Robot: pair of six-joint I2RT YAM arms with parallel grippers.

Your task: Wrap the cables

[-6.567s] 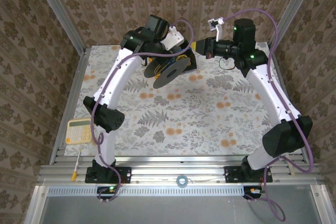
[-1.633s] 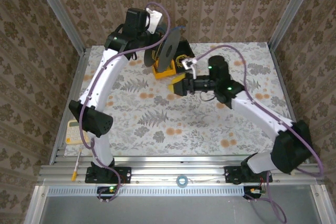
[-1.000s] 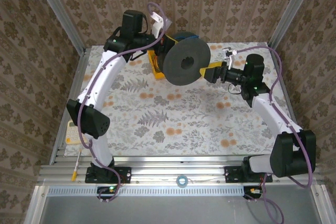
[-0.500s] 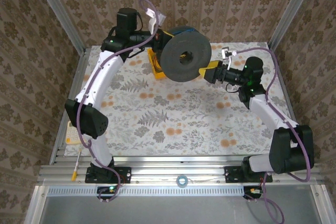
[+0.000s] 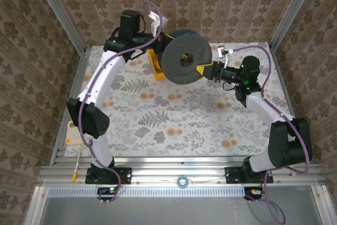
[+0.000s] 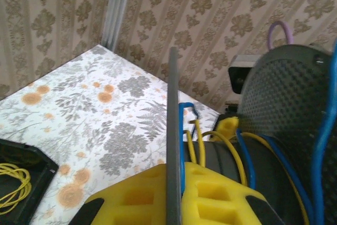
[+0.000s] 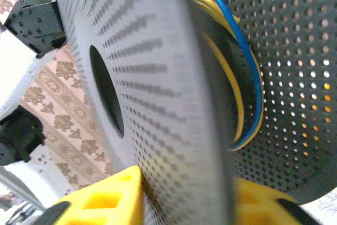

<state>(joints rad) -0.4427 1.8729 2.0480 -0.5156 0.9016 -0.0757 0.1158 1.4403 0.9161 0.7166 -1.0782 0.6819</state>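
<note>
A dark grey perforated spool (image 5: 181, 62) hangs above the back of the table, one flat flange facing the top camera. The cables are wound on its hub: a blue one (image 6: 182, 125) and a yellow one (image 6: 199, 140), seen from the right wrist as a blue loop (image 7: 247, 56) beside a yellow loop (image 7: 231, 82). My left gripper (image 5: 167, 38) is shut on one flange's thin edge (image 6: 174, 183), a yellow finger on each side. My right gripper (image 5: 202, 69) is closing on the other flange (image 7: 181, 193) at the spool's right rim, its yellow fingers (image 7: 105, 198) on either side.
A black case (image 6: 18, 175) with a coil of yellow cord lies on the floral table below the left wrist. A yellow open box sits under the spool. A calculator (image 5: 76, 133), a screwdriver (image 5: 77, 167) and a tape roll (image 5: 182, 182) lie by the near rail.
My right gripper has moved onto the spool's rim and is closing on the flange. The left arm and spool have shifted slightly.
</note>
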